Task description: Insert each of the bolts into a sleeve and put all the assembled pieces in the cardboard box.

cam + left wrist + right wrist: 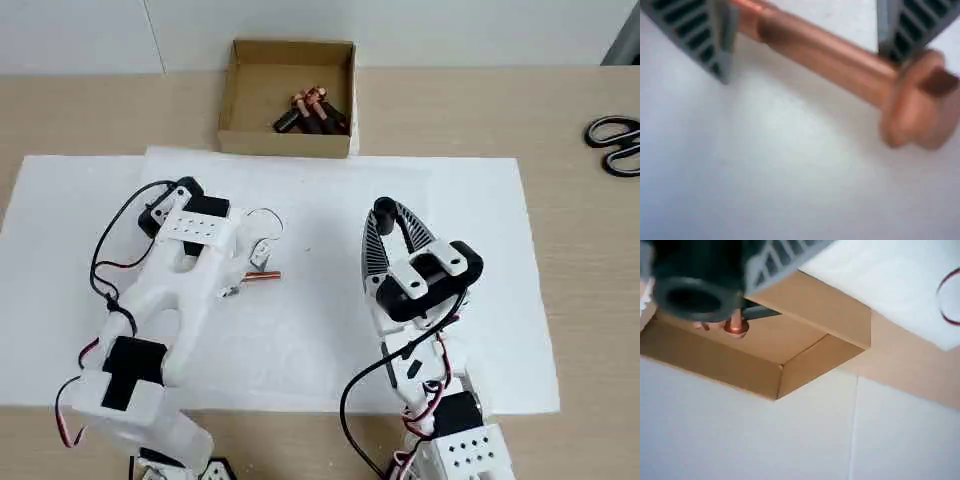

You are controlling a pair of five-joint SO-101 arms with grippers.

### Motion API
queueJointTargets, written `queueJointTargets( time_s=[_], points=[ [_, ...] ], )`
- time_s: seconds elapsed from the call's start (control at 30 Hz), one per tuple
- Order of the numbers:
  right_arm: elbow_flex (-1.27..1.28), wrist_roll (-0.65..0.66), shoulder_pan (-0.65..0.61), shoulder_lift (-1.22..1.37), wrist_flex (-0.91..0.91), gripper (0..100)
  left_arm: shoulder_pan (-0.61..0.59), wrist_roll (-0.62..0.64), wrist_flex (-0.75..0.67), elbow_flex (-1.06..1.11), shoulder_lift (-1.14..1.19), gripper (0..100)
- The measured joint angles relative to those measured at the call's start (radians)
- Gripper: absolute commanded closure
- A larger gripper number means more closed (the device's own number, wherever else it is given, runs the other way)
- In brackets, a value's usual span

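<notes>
left pincer astride a bolt, right pincer holding a sleeve

my left pincer [805, 62] is down at the white sheet [320, 330] with its jaws spread, and a copper bolt [840, 62] lies flat on the sheet between the two fingers; whether either finger touches it i cannot tell. my right pincer [384, 212] is clamped on a black sleeve [692, 295] over the sheet, well apart from the bolt and short of the cardboard box [290, 140]. a small heap of assembled pieces [312, 112] lies in the box, copper heads and dark sleeves. the box stands on the wooden table [500, 110] at the sheet's far edge.
</notes>
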Motion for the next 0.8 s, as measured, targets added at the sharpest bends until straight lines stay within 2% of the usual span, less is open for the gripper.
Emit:
queueJointTargets(
  time_s=[0.03,0.2,0.37,0.5,0.73,0.8],
  points=[
    [0.0,0.0,0.0,0.0,0.0,99.5,0.002,0.002,0.0,0.0,0.0,99],
    [0.0,0.0,0.0,0.0,0.0,99.5,0.002,-0.063,0.0,0.0,0.0,99],
    [0.0,0.0,0.0,0.0,0.0,99.5,0.002,-0.23,0.012,-0.005,-0.005,99],
    [0.0,0.0,0.0,0.0,0.0,99.5,-0.002,-0.488,0.091,-0.083,-0.005,99],
    [0.0,0.0,0.0,0.0,0.0,99.5,-0.06,-1.091,0.127,-0.15,-0.005,99],
    [0.0,0.0,0.0,0.0,0.0,99.5,-0.08,-1.181,0.127,-0.15,-0.005,98]
  ],
)
